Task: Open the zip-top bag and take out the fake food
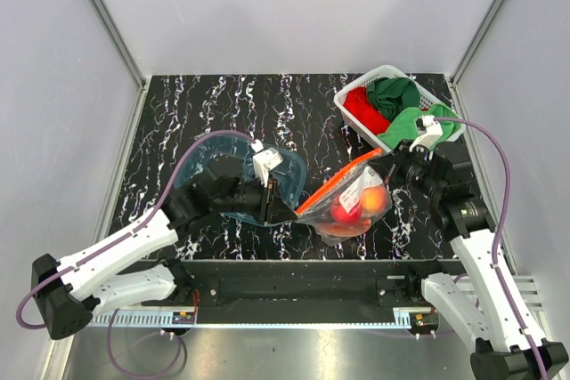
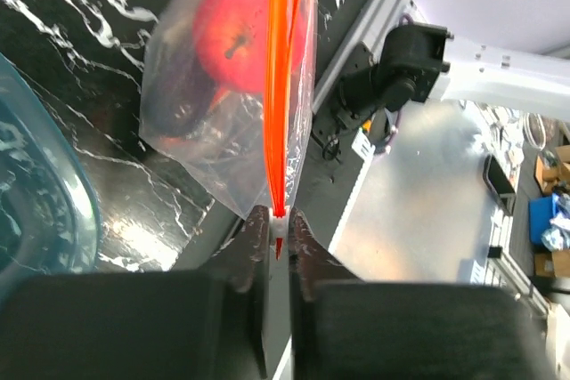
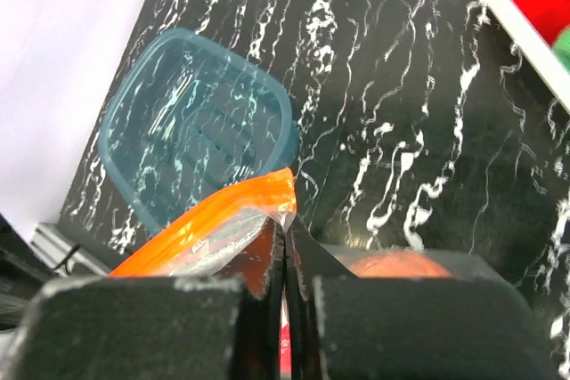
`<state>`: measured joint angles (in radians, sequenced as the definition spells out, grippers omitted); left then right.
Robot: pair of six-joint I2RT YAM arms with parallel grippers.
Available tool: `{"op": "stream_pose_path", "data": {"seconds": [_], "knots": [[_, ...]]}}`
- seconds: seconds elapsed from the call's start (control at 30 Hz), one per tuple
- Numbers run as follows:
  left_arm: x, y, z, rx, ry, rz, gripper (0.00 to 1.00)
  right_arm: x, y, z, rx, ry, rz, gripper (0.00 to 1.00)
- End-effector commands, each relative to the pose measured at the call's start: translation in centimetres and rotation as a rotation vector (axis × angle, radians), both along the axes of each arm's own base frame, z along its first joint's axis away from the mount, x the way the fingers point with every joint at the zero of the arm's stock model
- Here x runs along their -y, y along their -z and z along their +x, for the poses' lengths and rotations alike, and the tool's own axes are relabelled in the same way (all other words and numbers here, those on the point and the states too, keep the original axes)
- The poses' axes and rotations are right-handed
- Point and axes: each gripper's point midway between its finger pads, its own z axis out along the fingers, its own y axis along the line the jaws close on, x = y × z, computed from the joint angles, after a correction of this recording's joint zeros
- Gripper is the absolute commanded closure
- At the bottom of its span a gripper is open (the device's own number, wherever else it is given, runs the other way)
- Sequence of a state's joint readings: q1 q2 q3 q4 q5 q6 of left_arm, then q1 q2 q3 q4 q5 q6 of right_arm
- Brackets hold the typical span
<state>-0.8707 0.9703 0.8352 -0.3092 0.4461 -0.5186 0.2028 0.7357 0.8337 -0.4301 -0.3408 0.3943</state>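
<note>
Strung between 2 grippers: zip-top bag with fake food inside. Left gripper pinching zip end, right gripper clamped on opposite corner.

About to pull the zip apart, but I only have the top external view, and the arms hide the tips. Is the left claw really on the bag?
Observer: Yes. Left wrist view: the left claw pinches one end of the orange zip strip of the zip-top bag.
Operator: And the right?
Observer: Right wrist view: the right claw is shut on the strip's other end.
Operator: Where's the red fruit?
Observer: Left wrist view: the red fruit lies inside, right beside the strip, stem dimple towards the camera.
</note>
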Motion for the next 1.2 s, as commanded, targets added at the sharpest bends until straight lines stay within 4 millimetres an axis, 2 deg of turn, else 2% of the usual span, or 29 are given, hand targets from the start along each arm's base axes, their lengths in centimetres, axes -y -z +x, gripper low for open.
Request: {"op": "stream_pose_path", "data": {"seconds": [0.0, 0.03, 0.07, 0.1, 0.13, 0.17, 0.2, 0.23, 0.3, 0.37, 0.4, 0.47, 0.5, 0.57, 0.63, 0.73, 0.93, 1.17], "knots": [[0.0, -1.4, -1.0, 0.030, 0.053, -0.027, 0.65, -2.4, -3.0, 0.2, 0.182, -0.192, 0.020, 1.00], [-0.1, -1.8, -0.4, 0.053, 0.029, -0.019, 0.54, -3.1, -3.2, -0.3, 0.192, -0.245, 0.039, 1.00], [0.0, -3.3, 0.2, 0.099, 0.018, -0.030, 0.27, -3.9, -3.5, -0.7, 0.219, -0.300, 0.061, 1.00], [0.0, -4.1, 0.8, 0.120, 0.000, -0.032, 0.15, -4.7, -3.7, -1.8, 0.222, -0.379, 0.087, 1.00], [-0.1, -3.9, 1.6, 0.135, -0.018, -0.005, 0.12, -5.0, -3.9, -2.1, 0.231, -0.403, 0.097, 1.00], [-0.1, -4.5, 2.3, 0.149, -0.036, -0.004, 0.12, -5.2, -4.0, -2.3, 0.249, -0.419, 0.105, 1.00], [-0.3, -5.9, 3.5, 0.169, -0.071, -0.019, 0.12, -5.4, -4.2, -2.8, 0.258, -0.442, 0.115, 1.00], [-0.2, -5.9, 4.2, 0.167, -0.081, -0.013, 0.12, -5.4, -4.4, -2.9, 0.265, -0.448, 0.118, 1.00], [-0.3, -7.7, 5.8, 0.204, -0.109, -0.031, 0.16, -5.7, -4.6, -3.5, 0.273, -0.478, 0.128, 1.00], [-0.2, -7.5, 7.1, 0.214, -0.116, -0.001, 0.18, -5.8, -4.9, -3.7, 0.281, -0.490, 0.132, 1.00], [0.1, -6.8, 7.7, 0.205, -0.109, 0.018, 0.24, -5.7, -5.1, -3.8, 0.289, -0.491, 0.130, 1.00], [0.4, -6.9, 8.1, 0.201, -0.067, 0.013, 0.30, -5.7, -5.2, -3.7, 0.298, -0.492, 0.127, 1.00], [0.9, -5.9, 8.4, 0.177, -0.049, 0.031, 0.36, -5.7, -5.2, -3.7, 0.298, -0.489, 0.126, 1.00], [1.6, -5.9, 7.5, 0.150, 0.032, 0.007, 0.39, -5.7, -5.1, -3.7, 0.294, -0.490, 0.128, 1.00], [1.8, -4.9, 7.7, 0.135, 0.034, 0.016, 0.39, -5.8, -5.0, -3.8, 0.290, -0.494, 0.131, 1.00], [1.6, -4.3, 8.2, 0.134, 0.011, 0.028, 0.46, -5.8, -5.0, -3.9, 0.295, -0.497, 0.131, 1.00], [1.7, -4.0, 8.5, 0.135, 0.007, 0.022, 0.46, -5.9, -5.0, -3.9, 0.289, -0.507, 0.136, 1.00], [2.6, -2.2, 8.7, 0.073, 0.036, 0.040, 0.45, -6.0, -4.9, -4.0, 0.287, -0.518, 0.145, 1.00]]}}
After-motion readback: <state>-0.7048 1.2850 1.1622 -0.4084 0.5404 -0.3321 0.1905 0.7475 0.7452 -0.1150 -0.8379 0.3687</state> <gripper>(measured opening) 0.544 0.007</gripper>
